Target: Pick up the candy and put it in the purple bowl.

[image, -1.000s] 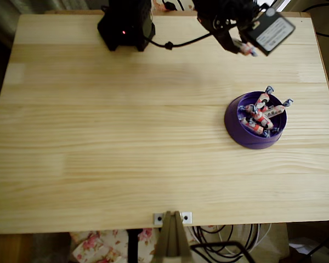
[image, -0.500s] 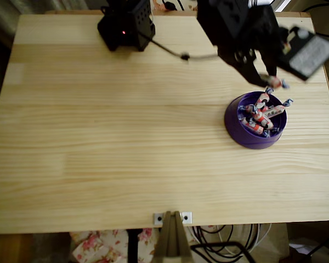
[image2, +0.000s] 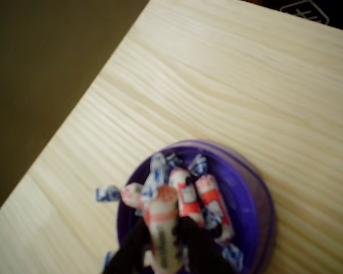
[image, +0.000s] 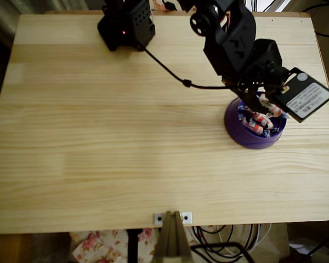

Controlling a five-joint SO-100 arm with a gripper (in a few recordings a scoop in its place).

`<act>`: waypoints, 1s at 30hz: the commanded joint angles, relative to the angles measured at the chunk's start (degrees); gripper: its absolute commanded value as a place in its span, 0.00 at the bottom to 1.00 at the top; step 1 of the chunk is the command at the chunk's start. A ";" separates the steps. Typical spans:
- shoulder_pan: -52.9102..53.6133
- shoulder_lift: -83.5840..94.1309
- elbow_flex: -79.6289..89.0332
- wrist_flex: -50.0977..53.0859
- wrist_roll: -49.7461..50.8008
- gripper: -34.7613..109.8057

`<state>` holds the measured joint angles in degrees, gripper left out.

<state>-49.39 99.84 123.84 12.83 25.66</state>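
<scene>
Between the dark fingers at the bottom of the wrist view, the gripper (image2: pixel 163 242) pinches the candy (image2: pixel 162 220), held just above the other sweets (image2: pixel 208 202) piled in the purple bowl (image2: pixel 257 194). Earlier the arm was back near its base (image: pixel 126 24) at the worktop's (image: pixel 98 137) far edge; it has since swung out over the bowl, so only the release seems left.
</scene>
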 commanded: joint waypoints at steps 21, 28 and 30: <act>1.23 11.16 -0.70 3.78 0.00 0.24; 11.43 27.95 4.66 11.43 -6.50 0.24; 16.08 33.31 7.29 13.54 -8.00 0.24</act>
<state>-38.67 119.62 129.38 23.91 19.69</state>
